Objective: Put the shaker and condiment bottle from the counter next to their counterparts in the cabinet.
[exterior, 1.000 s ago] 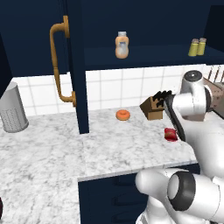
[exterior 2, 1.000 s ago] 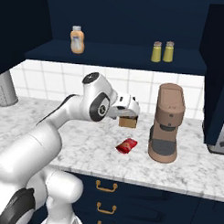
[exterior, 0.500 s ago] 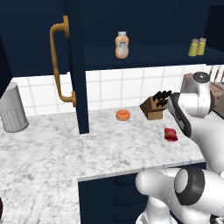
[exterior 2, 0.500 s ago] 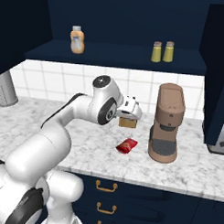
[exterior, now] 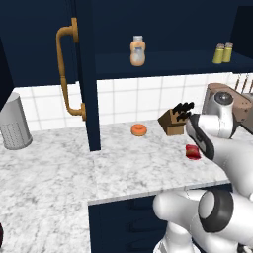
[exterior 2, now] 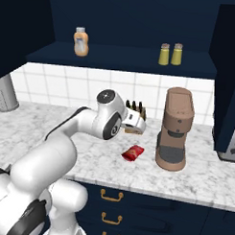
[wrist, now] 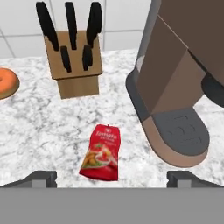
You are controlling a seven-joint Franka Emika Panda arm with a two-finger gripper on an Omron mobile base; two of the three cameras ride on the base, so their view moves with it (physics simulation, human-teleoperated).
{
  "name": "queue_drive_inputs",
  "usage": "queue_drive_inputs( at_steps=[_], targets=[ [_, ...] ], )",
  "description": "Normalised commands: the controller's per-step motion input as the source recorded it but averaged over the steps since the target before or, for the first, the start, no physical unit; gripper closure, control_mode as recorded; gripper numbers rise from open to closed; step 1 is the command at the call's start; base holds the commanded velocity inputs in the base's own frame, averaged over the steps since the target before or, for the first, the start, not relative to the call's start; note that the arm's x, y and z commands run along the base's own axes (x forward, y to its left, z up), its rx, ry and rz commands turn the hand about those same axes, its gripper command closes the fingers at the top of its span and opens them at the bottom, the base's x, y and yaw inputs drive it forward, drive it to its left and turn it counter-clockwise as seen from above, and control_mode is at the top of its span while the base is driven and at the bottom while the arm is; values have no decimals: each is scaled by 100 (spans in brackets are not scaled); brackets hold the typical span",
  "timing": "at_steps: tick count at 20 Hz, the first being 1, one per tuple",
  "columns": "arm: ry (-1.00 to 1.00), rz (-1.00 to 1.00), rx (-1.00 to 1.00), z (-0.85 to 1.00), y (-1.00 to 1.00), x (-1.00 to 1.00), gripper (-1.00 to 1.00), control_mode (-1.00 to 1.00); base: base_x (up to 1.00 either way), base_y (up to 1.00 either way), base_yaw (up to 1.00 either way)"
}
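The condiment bottle (wrist: 102, 152) looks like a flat red packet and lies on the marbled counter (exterior: 123, 163) between the knife block and the coffee machine; it also shows as condiment bottle (exterior: 192, 151) and condiment bottle (exterior 2: 132, 152). My gripper (wrist: 113, 181) hangs just above it, open, its two tips wide apart and nothing between them. Two olive-yellow shakers (exterior 2: 164, 54) (exterior 2: 177, 54) stand side by side on the cabinet shelf (exterior 2: 121, 62). The pale orange bottle (exterior: 138, 51) stands further left on that shelf.
A knife block (wrist: 74, 57) and an orange donut (exterior: 139, 130) sit behind the packet. The brown coffee machine (exterior 2: 175, 128) stands close on its right. A grey canister (exterior: 15, 123) is far left. The open cabinet door with its orange handle (exterior: 64, 74) hangs over the counter.
The arm has swung a little and the hand has come down slightly over the red packet. The things on the counter and the shelf have not moved.
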Motion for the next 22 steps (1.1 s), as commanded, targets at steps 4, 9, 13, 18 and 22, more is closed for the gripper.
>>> queue_drive_inputs(
  at_steps=[4, 9, 13, 18, 22],
  targets=[
    [0, 0, 1, -27, 5, 25, -100, -100, 0, 0, 0],
    [1, 0, 0, -70, 0, 18, -100, -100, 0, 0, 0],
    [1, 0, 3, -53, 0, 0, -100, -100, 0, 0, 0],
    [0, 0, 6, -20, 0, 0, -100, -100, 0, 0, 0],
    [0, -1, 4, -40, -5, 0, -100, -100, 0, 0, 0]
  ],
)
